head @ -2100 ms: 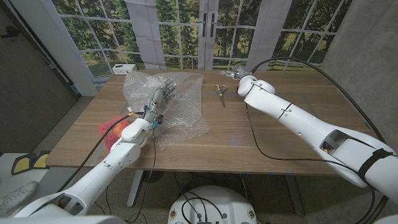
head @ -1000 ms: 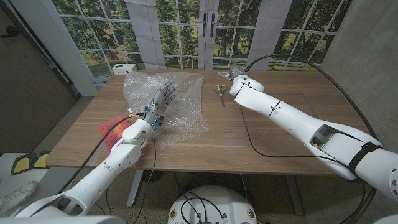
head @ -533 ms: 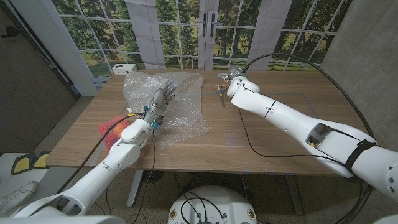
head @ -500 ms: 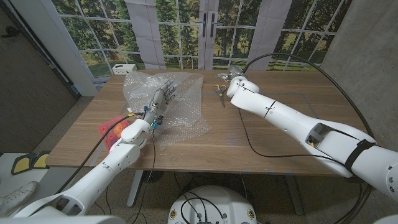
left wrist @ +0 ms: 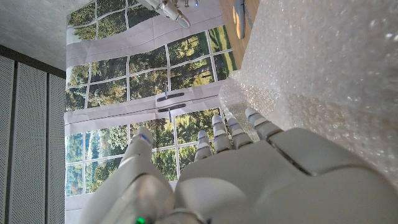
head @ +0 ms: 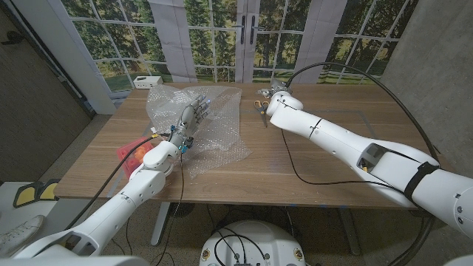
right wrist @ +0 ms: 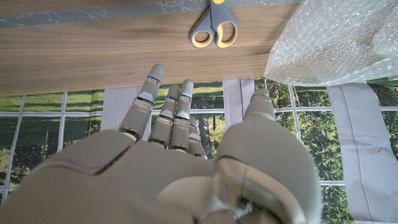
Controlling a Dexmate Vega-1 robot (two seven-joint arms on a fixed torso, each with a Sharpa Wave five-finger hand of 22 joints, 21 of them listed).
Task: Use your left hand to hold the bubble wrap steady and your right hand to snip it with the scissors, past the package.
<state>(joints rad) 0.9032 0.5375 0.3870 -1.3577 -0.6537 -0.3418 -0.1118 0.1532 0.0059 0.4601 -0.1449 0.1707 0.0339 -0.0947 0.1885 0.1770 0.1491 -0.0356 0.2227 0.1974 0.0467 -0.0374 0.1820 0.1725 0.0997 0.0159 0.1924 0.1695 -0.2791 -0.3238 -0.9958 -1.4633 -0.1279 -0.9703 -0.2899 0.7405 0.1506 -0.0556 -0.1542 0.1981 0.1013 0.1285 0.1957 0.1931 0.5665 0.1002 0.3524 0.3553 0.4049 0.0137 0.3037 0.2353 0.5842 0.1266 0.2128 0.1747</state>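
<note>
Here, at the left edge of the wooden table (head: 310,159), something red and orange (head: 131,154) lies partly under the left arm; what it is cannot be told. Just beside it the bubble wrap (head: 214,137) spreads as a clear, crinkled sheet over the table's left half, rising into a heaped mound toward the far edge and running flatter toward the near side. The left hand (head: 194,114) hovers above that sheet, fingers stretched out and slightly apart, holding nothing between them. The left wrist view adds what the head view cannot: the fine grid of small bubbles in the wrap (left wrist: 323,68) and the fingertips (left wrist: 227,127) reaching past its rounded edge.

Further right, the scissors (head: 261,108) lie on bare wood, apart from the wrap, with grey handles lined in yellow. The right hand (head: 275,92) is just beside them near the far edge, largely hidden behind its own arm in the head view. The right wrist view shows its fingers (right wrist: 163,109) extended and loosely spread, empty, with the scissor handles (right wrist: 214,30) beyond the fingertips and untouched, and a corner of the wrap (right wrist: 329,43) to one side.
</note>
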